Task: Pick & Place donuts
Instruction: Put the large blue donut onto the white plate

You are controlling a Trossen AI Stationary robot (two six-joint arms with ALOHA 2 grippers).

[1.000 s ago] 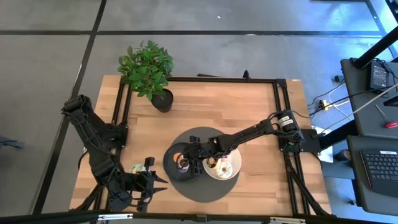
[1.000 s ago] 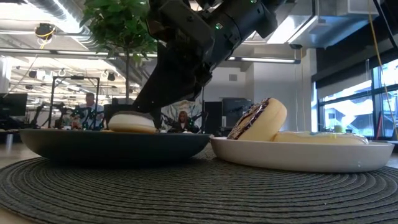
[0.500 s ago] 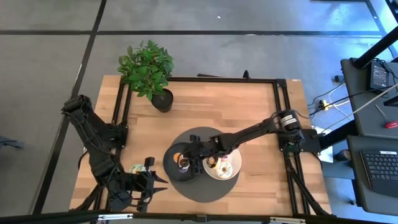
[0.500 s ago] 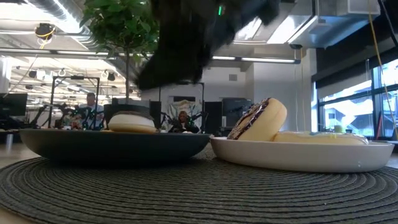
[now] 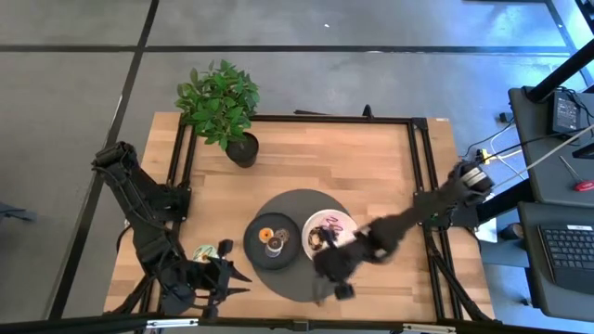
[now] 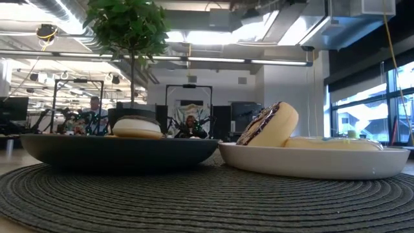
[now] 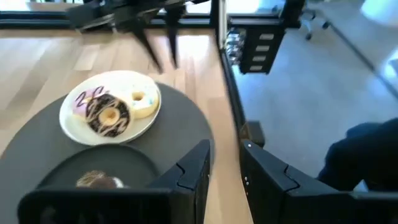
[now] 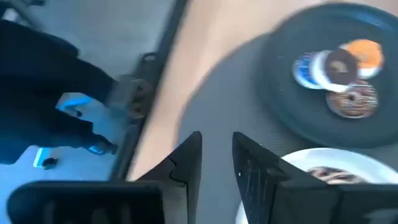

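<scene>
A: High view — how are the donuts laid out?

B: Small rings are seen on the round dark grey plate; iced ones on the glossy white plate, both on a ribbed round mat.

A: The grippers?

B: Right gripper, fingers narrowly parted, nothing pinched, over the mat's near edge. Left gripper, likewise empty, is parked beside the mat.

The surface is light brown wood with a black frame, and a round dark grey mat lies on it. A dark grey plate holds an orange donut and a brown donut, while a white plate holds a chocolate donut with pale squiggly lines, a pink one and a whitish one with blue dots. The plant has green leaves in a black pot, and both arms are black.
</scene>
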